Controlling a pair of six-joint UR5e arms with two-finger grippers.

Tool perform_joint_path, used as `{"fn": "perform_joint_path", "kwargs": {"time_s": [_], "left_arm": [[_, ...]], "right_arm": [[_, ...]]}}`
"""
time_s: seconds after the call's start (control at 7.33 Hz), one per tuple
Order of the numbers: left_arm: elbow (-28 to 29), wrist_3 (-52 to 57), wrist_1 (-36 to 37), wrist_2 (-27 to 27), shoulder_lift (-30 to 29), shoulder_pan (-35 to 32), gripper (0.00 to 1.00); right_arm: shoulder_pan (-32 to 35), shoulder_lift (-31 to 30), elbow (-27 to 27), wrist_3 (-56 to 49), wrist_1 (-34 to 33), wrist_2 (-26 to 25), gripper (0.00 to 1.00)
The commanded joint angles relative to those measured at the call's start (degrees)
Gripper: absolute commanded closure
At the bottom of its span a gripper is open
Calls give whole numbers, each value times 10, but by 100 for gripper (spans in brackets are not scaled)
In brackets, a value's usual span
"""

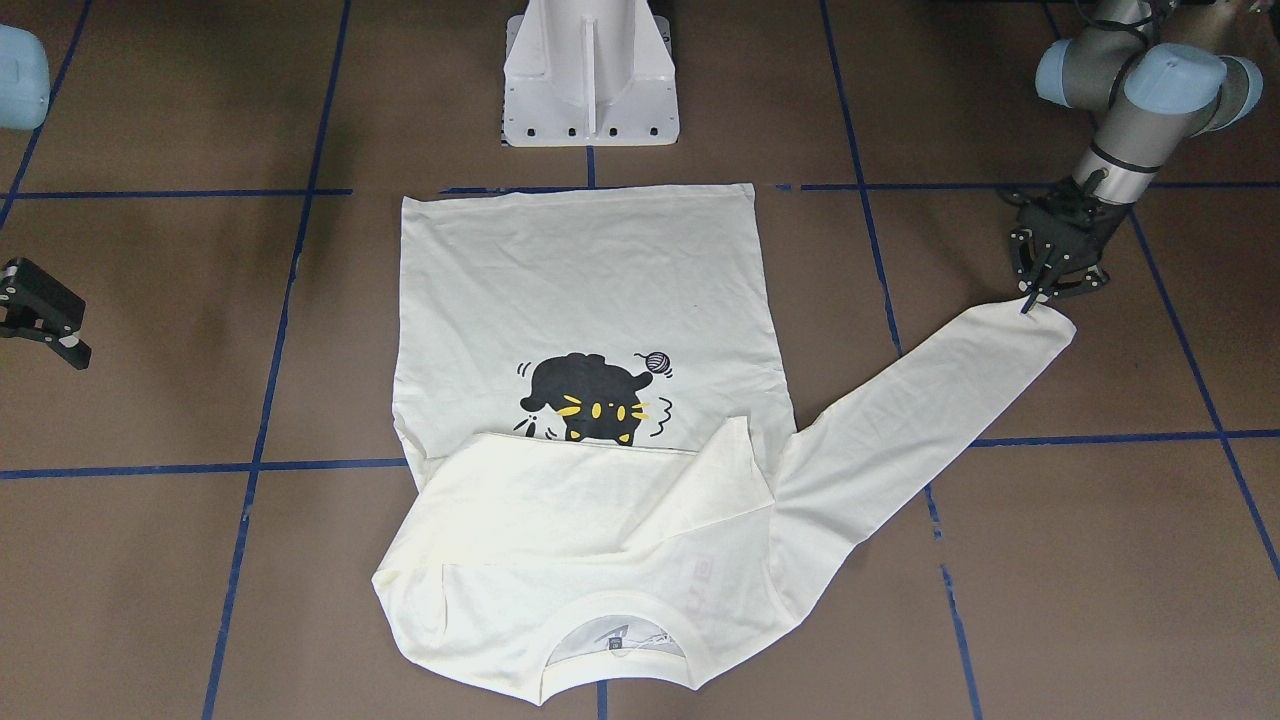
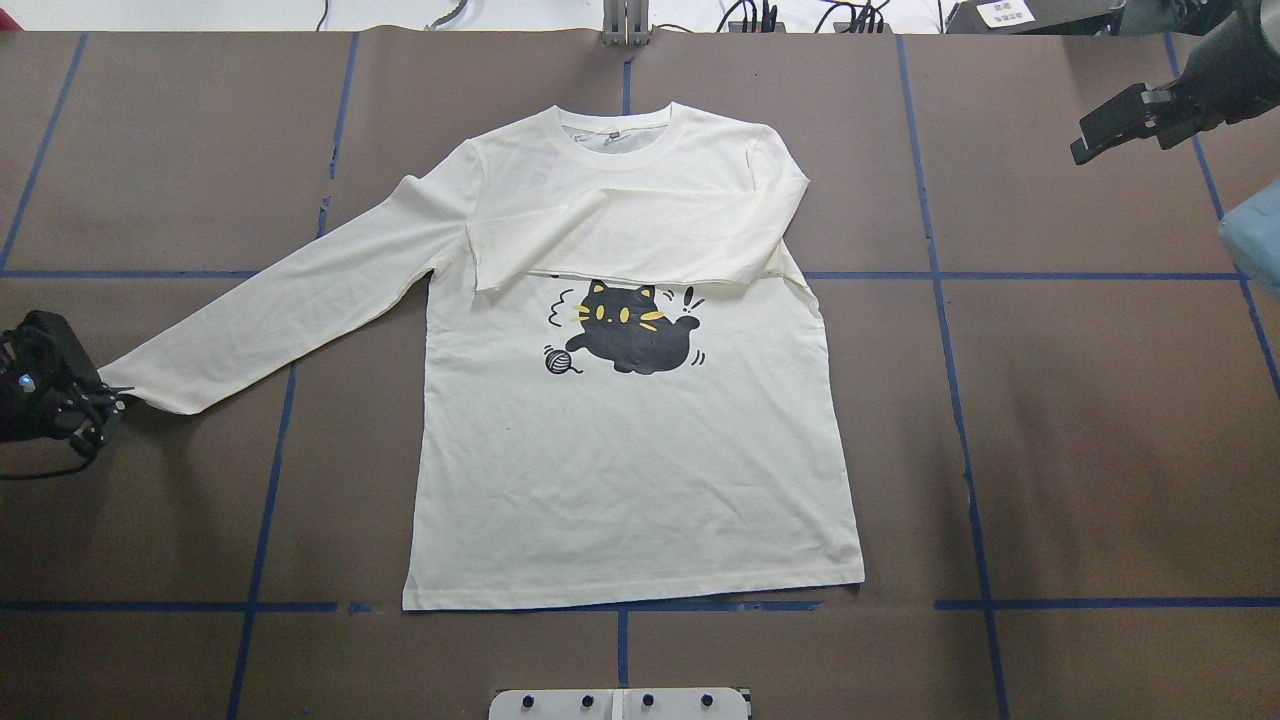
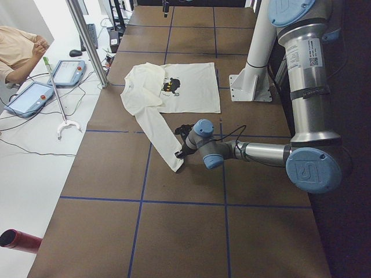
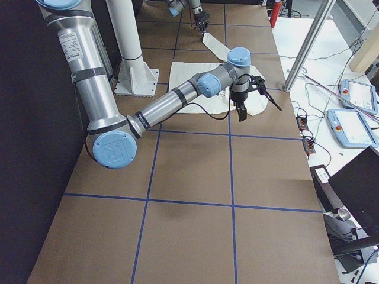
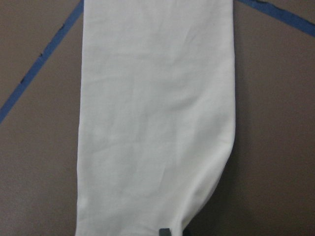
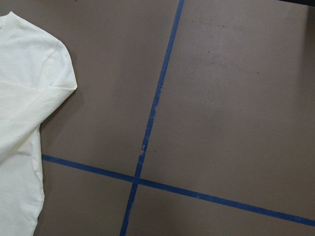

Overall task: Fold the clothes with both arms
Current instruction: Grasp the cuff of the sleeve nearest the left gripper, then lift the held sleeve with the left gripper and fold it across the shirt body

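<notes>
The cream-white shirt (image 1: 590, 280) lies flat, print side up, with the black cat (image 2: 625, 335) showing. One sleeve is folded across the chest (image 2: 650, 235). The other sleeve (image 2: 270, 310) stretches out toward my left gripper (image 2: 105, 400), which is down at the table and shut on the cuff's corner (image 1: 1040, 310). The left wrist view shows this sleeve (image 5: 157, 98) running away from a fingertip (image 5: 165, 231). My right gripper (image 2: 1100, 130) hovers open and empty off the shirt's far shoulder, also in the front view (image 1: 60, 340). The right wrist view shows mostly bare table, with that shoulder (image 6: 29, 88) at the left edge.
The white pedestal base (image 1: 590, 90) stands just behind the shirt's hem. Blue tape lines (image 2: 960, 420) grid the brown table. Tablets and cables lie off the far edge (image 3: 52, 81), where an operator sits.
</notes>
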Motion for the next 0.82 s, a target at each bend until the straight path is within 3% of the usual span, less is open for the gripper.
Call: {"fn": "perform_joint_path", "kwargs": {"time_s": [0.0, 0.41, 0.68], "left_arm": [[-9, 2, 28, -11, -56, -81, 100], [-9, -40, 275, -16, -269, -147, 100], [8, -188, 452, -12, -441, -138, 100]], "right_arm": [[1, 1, -1, 0, -1, 0, 0], [1, 1, -2, 1, 0, -3, 0], [1, 1, -2, 3, -1, -3, 0]]}}
